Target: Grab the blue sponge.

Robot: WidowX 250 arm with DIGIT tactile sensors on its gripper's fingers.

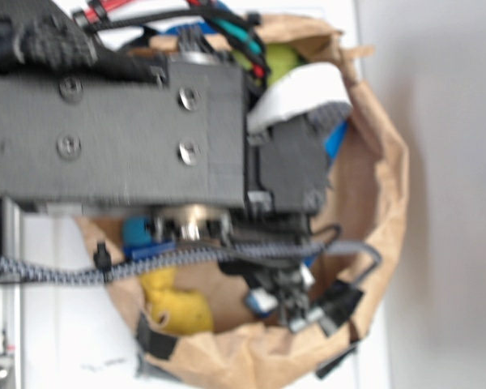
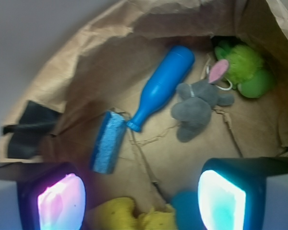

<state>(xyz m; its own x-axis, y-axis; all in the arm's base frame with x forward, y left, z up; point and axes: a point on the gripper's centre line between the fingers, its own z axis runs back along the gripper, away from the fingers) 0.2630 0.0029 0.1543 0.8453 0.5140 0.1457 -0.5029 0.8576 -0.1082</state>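
My gripper [image 2: 141,199] occupies the bottom of the wrist view, its two glowing pads spread wide at the lower left and lower right corners, with nothing held between them. The blue sponge [image 2: 108,142] lies left of centre: a flat porous rectangle, resting on the crumpled floor of the brown paper bag [image 2: 86,52]. Its upper end is just beside the neck of the smooth blue plastic bottle [image 2: 162,86], which slants toward the upper right. Right of the bottle sits a grey plush animal [image 2: 198,103] with a pink ear; behind it, at upper right, a fuzzy green toy [image 2: 247,72]. A yellow soft object [image 2: 129,215] and a teal fuzzy ball [image 2: 185,211] lie at the bottom edge between my pads. Bare paper floor lies open below and right of the sponge. In the exterior view my arm [image 1: 130,138] covers most of the bag.
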